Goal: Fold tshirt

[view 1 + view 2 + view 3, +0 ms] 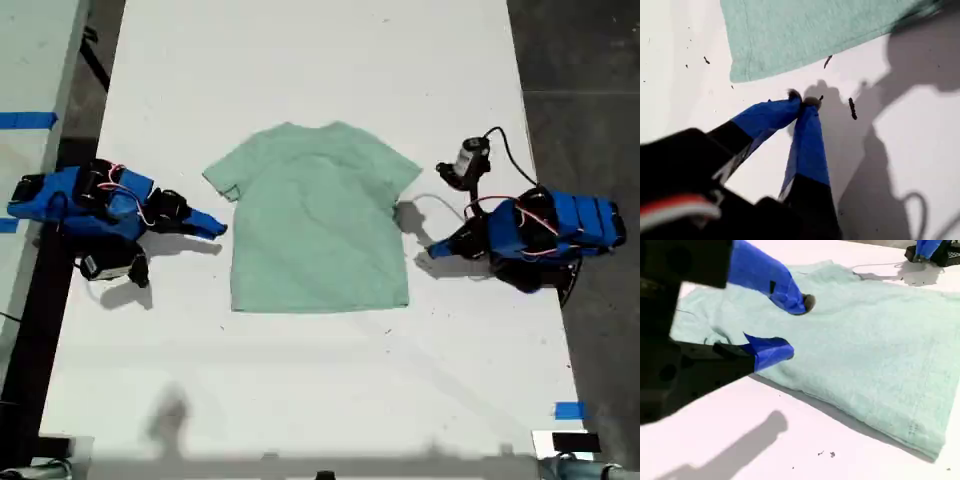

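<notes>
The pale mint-green tshirt lies flat and spread on the white table, collar towards the far edge. My first gripper is at the exterior view's right, just off the shirt's side edge. In the first wrist view this gripper is shut on nothing, its tips over bare table short of a corner of the tshirt. My second gripper is at the exterior view's left, beside the sleeve. In the second wrist view it stands open over the edge of the tshirt.
A small camera on a stalk with a cable stands by the arm at the exterior view's right. Blue tape marks the table's near corner there. Dark floor borders the table on both sides. Small dark specks lie on the table.
</notes>
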{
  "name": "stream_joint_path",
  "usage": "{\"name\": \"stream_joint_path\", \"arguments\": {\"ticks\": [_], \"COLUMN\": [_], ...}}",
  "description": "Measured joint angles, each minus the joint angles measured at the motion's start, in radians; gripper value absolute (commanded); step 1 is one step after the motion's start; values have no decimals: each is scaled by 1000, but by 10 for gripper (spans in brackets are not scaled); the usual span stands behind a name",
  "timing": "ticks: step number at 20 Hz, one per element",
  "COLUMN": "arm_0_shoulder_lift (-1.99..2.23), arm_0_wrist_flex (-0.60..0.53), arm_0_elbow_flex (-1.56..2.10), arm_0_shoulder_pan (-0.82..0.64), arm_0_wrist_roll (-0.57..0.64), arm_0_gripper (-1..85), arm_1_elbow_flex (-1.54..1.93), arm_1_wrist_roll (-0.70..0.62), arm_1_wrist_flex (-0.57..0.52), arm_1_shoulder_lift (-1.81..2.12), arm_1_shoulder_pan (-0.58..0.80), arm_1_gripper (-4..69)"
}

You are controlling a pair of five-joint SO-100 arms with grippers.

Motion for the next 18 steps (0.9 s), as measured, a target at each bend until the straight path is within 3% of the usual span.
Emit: {"name": "stream_joint_path", "arguments": {"ticks": [2,3,5,7,13,16,18], "arm_0_shoulder_lift": [0,0,0,0,-6,-164,-379], "arm_0_wrist_flex": [-35,-66,-104,-129,-132,-109,-17], "arm_0_elbow_flex": [0,0,0,-2,-55,-218,-410], "arm_0_shoulder_pan": [44,91,106,106,61,20,-12], "arm_0_wrist_roll": [-44,-118,-153,-153,-156,-143,-103], "arm_0_gripper": [2,16,1,1,1,1,1], "arm_1_elbow_flex": [0,0,0,-2,-161,-411,-623], "arm_1_wrist_roll": [35,167,523,664,667,563,445], "arm_1_wrist_flex": [-2,-5,-6,0,-5,-9,21], "arm_1_shoulder_lift": [2,2,2,2,-94,-434,-675], "arm_1_shoulder_pan": [-17,-25,-35,-44,-51,-5,75], "arm_1_gripper": [-5,-5,-5,-3,-2,-2,-2]}}
